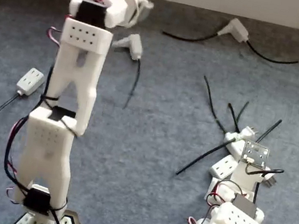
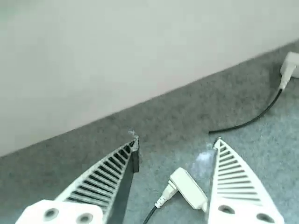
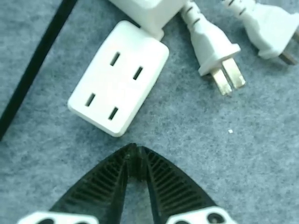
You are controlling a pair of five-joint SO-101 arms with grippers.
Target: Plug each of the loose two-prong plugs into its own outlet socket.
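I seem to be running a robotics lab bench: a desk (image 1: 146, 163) covered in grey felt, set against a plain pale wall (image 2: 117, 56), carrying white printed arms (image 1: 74, 81) with exposed wiring (image 1: 11, 148).

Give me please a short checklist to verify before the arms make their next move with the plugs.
1. Left gripper open: ok.
2. Plug lies well below its fingers: ok, not gripped.
3. Direction of that plug's prongs: cannot tell.
4. Right gripper empty: ok, shut on nothing.
5. Outlet socket slots free and facing up: ok.
6. Second plug inserted: not ok, it lies loose beside the socket.
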